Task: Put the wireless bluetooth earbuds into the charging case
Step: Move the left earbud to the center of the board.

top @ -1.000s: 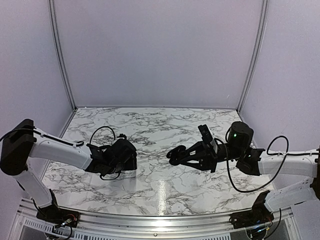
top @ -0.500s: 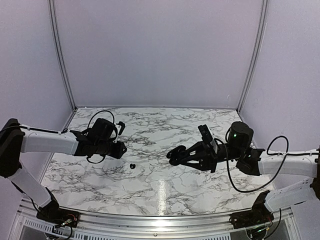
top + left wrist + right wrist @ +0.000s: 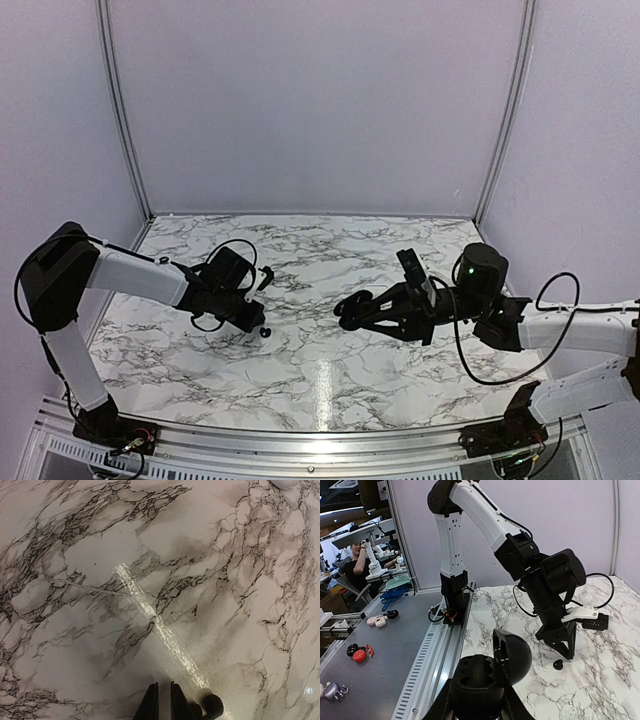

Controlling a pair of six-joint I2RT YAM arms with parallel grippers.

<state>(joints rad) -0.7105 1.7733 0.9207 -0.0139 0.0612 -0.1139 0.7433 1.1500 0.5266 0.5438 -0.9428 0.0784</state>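
**Left jaws closed beside the earbud, case held open on the right**

The right gripper [image 3: 480,702] is clenched on the case [image 3: 479,679] and holds it off the table [image 3: 320,250]. Its two fingers clamp the lower half from either side. The case is open: its lid [image 3: 513,655] stands up on the hinge, on the side facing the left arm. The hollow of the lower half is dark, and what lies in it cannot be told from the right wrist view.

One earbud [image 3: 558,664] lies loose on the table. From above it sits to the left of the case and well apart from it, slightly nearer the arm bases than the case is. It is a small rounded black piece resting on the marble, with nothing around it.

The left gripper [image 3: 163,690] hangs just over that earbud, on the same side of the case, pointing down at the table. Its jaws are drawn almost together, with only a thin slit between them and nothing in that slit. The earbud is not in the grip. In the left wrist view it lies just outside one of the left fingers [image 3: 176,702], on the marble, so close that it seems to touch. The right wrist view agrees: the left fingertips stand just above the earbud, on the side away from the case.
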